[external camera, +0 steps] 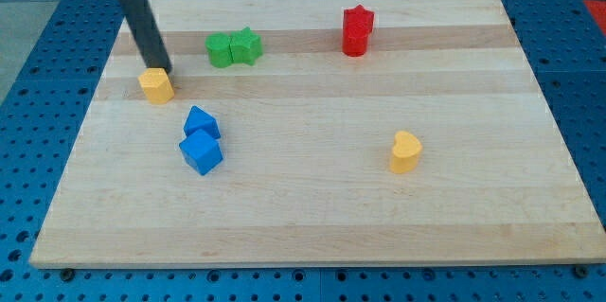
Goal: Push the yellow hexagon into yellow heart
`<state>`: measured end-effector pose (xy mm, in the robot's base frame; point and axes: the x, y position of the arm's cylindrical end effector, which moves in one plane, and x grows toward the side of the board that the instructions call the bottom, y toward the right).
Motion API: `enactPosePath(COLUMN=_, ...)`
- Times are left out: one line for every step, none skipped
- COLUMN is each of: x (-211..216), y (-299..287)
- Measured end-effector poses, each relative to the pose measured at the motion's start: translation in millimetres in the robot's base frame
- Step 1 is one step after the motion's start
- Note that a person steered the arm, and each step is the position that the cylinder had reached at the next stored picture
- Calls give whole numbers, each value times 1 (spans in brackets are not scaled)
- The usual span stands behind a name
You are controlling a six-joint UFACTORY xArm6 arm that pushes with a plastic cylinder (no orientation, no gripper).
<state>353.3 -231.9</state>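
Observation:
The yellow hexagon (156, 85) lies near the board's left edge, in the upper part of the view. The yellow heart (405, 151) lies right of the middle, far from the hexagon. My dark rod comes down from the view's top left, and my tip (163, 68) sits at the hexagon's upper right edge, touching it or nearly so.
A green cylinder (221, 50) and a green star (246, 45) stand together right of my tip. A red star (359, 20) and a red cylinder (355, 41) sit at the top centre-right. Two blue blocks (201, 123) (201, 152) lie below the hexagon. The wooden board (312, 207) ends close to the hexagon's left.

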Motion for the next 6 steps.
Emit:
enactPosePath(x=0, y=-41)
enactPosePath(x=16, y=-54)
enactPosePath(x=40, y=-41)
enactPosePath(x=27, y=-5)
enactPosePath(x=10, y=51)
enactPosePath(x=10, y=98)
